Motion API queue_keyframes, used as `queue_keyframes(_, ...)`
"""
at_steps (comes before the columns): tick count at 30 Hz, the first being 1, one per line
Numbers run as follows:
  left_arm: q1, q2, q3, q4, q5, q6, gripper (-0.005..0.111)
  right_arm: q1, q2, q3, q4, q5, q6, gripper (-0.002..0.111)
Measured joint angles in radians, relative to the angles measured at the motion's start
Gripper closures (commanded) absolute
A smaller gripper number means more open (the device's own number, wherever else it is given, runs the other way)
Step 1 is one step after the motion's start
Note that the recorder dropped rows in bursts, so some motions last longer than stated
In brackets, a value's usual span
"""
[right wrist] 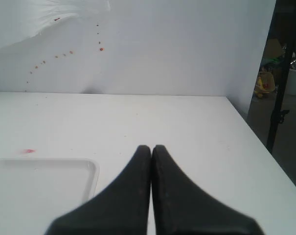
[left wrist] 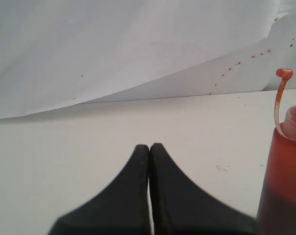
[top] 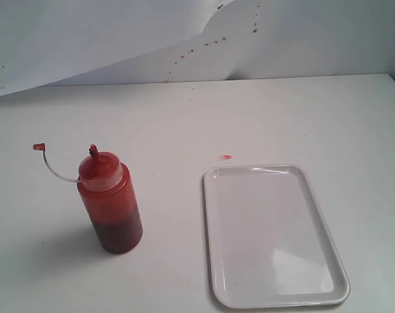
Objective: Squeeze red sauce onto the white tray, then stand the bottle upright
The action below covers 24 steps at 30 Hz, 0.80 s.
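Bottle [top: 111, 202] stood upright on the worktop [top: 184, 117] at left, red sauce [top: 119, 235] dark in its base; white tray [top: 275, 241] lay apart at right. Left end effector [left wrist: 148, 147] and right end effector [right wrist: 151, 148] were pressed closed, holding nothing.

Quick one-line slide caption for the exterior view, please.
Uncapped red sauce bottle stands upright on the table, left of the empty white tray.

A lab test bench: white table [top: 282, 117], splattered paper backdrop [top: 86, 32]
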Motion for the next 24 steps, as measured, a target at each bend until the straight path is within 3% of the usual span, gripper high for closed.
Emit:
queue_keyframes(15,0.0,0.0,0.0,0.03,-0.009,0.016,0.107,0.0,0.0,0.0,0.0,0.0,0.0,0.108)
queue_keyframes(24,0.0,0.0,0.0,-0.01,-0.183,0.02,0.107,0.0,0.0,0.0,0.0,0.0,0.0,0.108)
